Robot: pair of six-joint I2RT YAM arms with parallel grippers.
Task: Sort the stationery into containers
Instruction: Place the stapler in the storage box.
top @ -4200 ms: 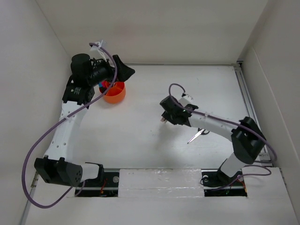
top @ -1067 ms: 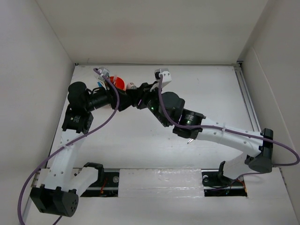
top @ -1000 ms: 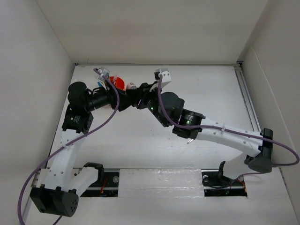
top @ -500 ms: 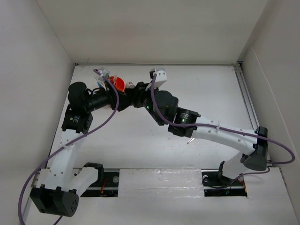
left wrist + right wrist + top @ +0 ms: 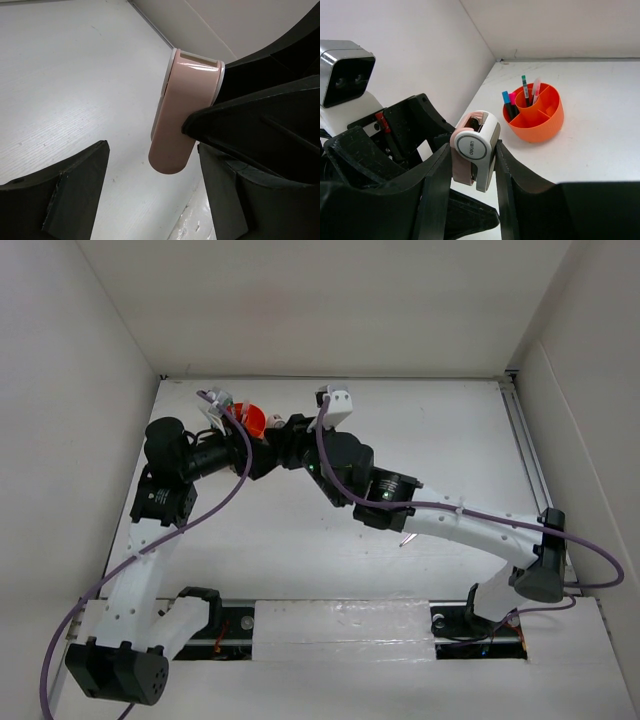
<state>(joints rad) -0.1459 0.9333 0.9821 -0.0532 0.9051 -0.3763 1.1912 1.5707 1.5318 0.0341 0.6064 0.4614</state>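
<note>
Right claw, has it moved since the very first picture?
Yes. The right claw, gripping a pink-and-white plastic gadget, went from mid-table up-left toward the table's back-left corner, beside the round orange plastic organiser.

The pink case (image 5: 182, 115) is smooth, glossy plastic that catches a bright highlight along its side; its front face is white plastic around a grey, satin-looking disc. The fingers (image 5: 437, 190) of the right gripper (image 5: 471, 152) and those of the left gripper (image 5: 150, 172) are dull, matt black plastic with a slightly grainy surface, while the round orange organiser (image 5: 540, 130) is smooth moulded plastic with a soft sheen. The white table (image 5: 60, 75) is matt, marked with fine wood-like grain lines, and the walls (image 5: 420, 45) look flat, matt white.
</note>
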